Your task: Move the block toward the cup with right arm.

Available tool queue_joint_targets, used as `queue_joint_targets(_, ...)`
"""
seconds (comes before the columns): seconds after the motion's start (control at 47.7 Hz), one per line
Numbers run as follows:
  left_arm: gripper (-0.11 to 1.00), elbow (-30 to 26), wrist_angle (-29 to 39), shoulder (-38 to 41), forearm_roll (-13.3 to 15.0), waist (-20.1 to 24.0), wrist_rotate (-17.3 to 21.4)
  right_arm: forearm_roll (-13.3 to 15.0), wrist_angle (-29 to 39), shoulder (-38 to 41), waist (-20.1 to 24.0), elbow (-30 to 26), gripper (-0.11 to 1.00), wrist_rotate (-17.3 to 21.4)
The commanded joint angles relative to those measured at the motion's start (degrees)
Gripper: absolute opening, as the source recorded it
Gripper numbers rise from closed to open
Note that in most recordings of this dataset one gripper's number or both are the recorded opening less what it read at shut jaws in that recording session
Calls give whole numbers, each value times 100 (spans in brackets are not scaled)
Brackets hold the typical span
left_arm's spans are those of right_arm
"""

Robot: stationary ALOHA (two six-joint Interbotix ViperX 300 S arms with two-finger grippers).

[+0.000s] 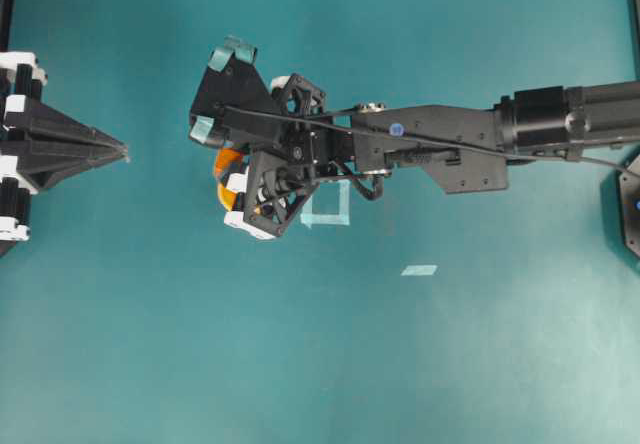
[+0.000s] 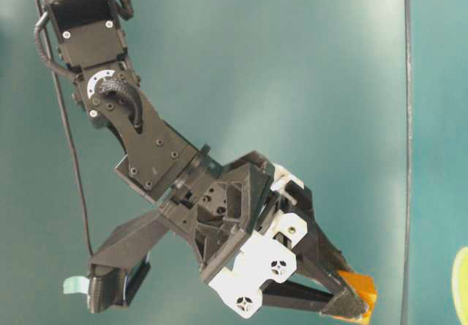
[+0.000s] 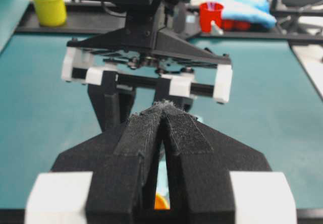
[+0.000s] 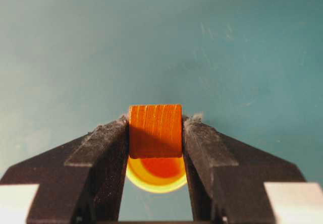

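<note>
Block [image 4: 155,130] sits pinched between the right pincer [image 4: 155,148] pads, jaws about half open and clamped flat on two opposite side faces, lifted off the teal bench [image 4: 161,42]. Wood grain shows, so I'd guess it's light, stiff and not fragile, and those fuzzy pads should keep it from slipping. Side faces look like the right place to hold it. Cup [image 4: 156,172] is right underneath, just farther from the wrist camera. Left pincer [image 1: 122,150] waits far off at the left edge, tips pressed together, holding nothing.
</note>
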State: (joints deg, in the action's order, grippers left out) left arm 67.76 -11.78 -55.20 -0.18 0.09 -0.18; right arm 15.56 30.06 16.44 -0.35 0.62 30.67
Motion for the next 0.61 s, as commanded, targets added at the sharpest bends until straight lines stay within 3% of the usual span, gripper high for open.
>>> queue_joint_targets(0.0, 0, -167, -18, 53, 0, 0, -9, -9, 62, -132, 18, -88, 39, 0)
queue_joint_targets(0.587, 0, -158, -18, 53, -9, 0, 0, -9, 114, -123, 18, -79, 39, 0)
